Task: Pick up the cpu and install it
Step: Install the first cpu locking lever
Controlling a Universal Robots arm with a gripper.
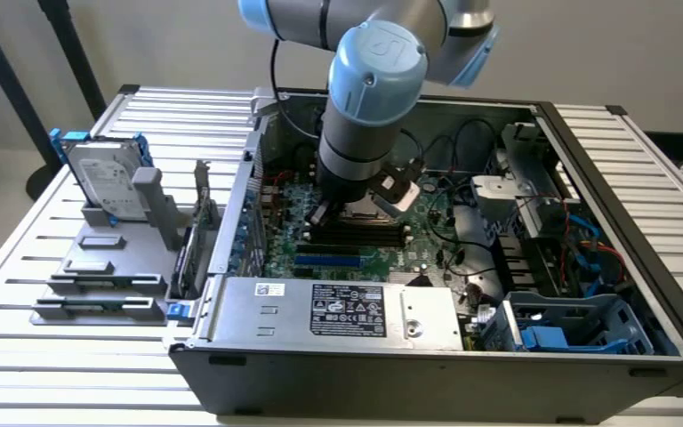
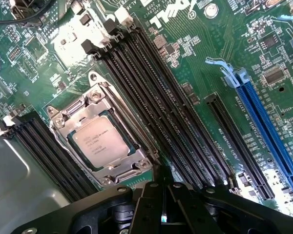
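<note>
Silver cpu (image 2: 103, 142) sits seated in its socket (image 2: 63, 119), just beside my empty, pressed-together gripper (image 2: 164, 195), edges diagonal to it.

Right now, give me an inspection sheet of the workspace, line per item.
Surface: slatted metal table, open PC case on it.
Job's things: cpu sits in the motherboard socket.
Clutter: hard drive upright in a grey holder at the exterior view's left.
End effector: shut, holding nothing, over the memory slots beside the socket.
Cables: black cables inside the case.
Surroundings: pale wall, black stand legs.
</note>
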